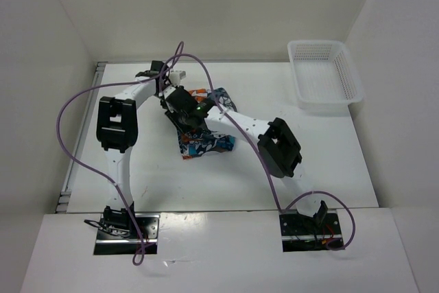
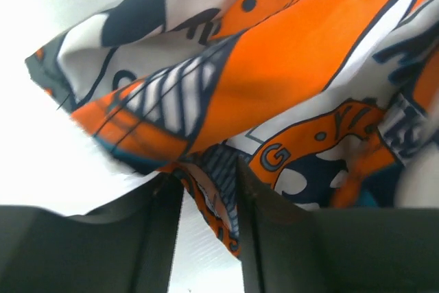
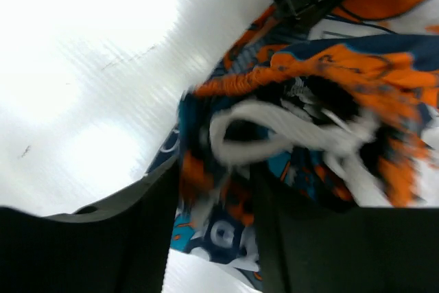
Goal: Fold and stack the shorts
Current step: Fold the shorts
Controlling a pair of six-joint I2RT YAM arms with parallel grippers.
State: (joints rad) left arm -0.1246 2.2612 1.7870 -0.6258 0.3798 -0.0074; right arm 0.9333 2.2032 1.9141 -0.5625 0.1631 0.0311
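The shorts (image 1: 206, 143), a patchwork print in orange, blue, black and white, are bunched at the table's middle under both grippers. My left gripper (image 1: 177, 101) comes in from the far left. In the left wrist view its jaws (image 2: 206, 173) stand narrow with a fold of the shorts' hem (image 2: 219, 211) between them, and the orange cloth (image 2: 288, 60) hangs above. My right gripper (image 1: 195, 118) comes in from the right. In the right wrist view it (image 3: 216, 169) is partly open and opening over the shorts (image 3: 226, 231) near the waistband, next to the white drawstring (image 3: 274, 142). That view is blurred.
A white mesh basket (image 1: 326, 77) stands at the table's back right. White walls enclose the table on the left, back and right. Purple cables loop over both arms. The left arm's elbow (image 1: 116, 125) and the right arm's elbow (image 1: 281, 147) flank the shorts.
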